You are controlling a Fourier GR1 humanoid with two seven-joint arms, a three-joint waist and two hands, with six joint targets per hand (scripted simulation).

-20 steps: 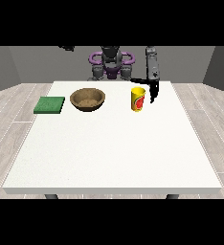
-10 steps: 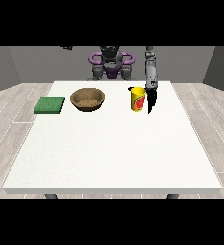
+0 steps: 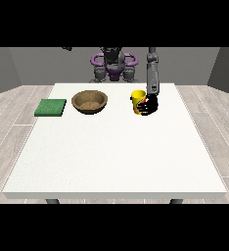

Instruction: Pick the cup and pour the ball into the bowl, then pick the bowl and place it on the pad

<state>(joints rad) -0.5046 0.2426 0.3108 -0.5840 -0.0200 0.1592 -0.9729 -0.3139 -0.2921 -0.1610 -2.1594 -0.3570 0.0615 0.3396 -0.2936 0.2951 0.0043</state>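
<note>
The hand at the view's right (image 3: pixel 149 105) wraps its fingers round the yellow cup (image 3: pixel 138 101), but nothing is poured into the bowl (image 3: pixel 89 102) yet, and the bowl is not on the green pad (image 3: pixel 51 107).

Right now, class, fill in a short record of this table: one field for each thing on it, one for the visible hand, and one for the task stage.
cup: yellow, upright, right of the bowl
bowl: brown, between pad and cup
pad: green, flat, at the table's left
hand at the view's right: against the cup's side
table: white
stage: cup not yet lifted
</note>
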